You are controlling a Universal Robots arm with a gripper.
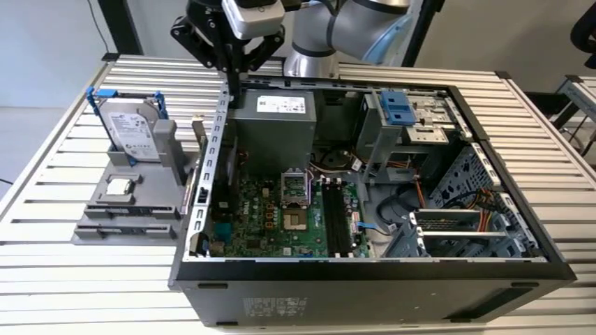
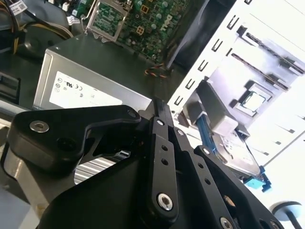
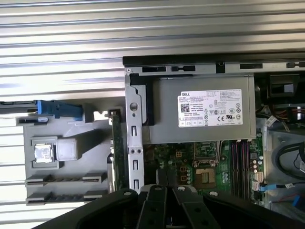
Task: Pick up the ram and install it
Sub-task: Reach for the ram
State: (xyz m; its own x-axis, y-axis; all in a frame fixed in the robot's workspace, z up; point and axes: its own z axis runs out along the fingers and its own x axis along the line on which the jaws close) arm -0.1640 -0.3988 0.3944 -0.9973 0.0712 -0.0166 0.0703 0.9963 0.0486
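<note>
The ram (image 1: 198,150) is a slim dark stick standing on edge in the grey holder (image 1: 139,202), in one of the two long slots at its front. In the first wrist view the ram (image 3: 116,148) lies to the left of the open computer case. My gripper (image 1: 233,82) hangs above the case's rear corner, higher than the ram and toward the exterior view's right of it. Its fingers (image 2: 157,107) are pressed together with nothing between them. The motherboard's black slots (image 1: 333,216) lie empty inside the case.
The holder also carries a silver hard drive with blue rails (image 1: 130,129) and a small square processor chip (image 1: 118,186). Inside the case are the grey power supply (image 1: 275,122), a drive cage (image 1: 400,115) and cables. Everything stands on a slatted metal table (image 1: 75,279).
</note>
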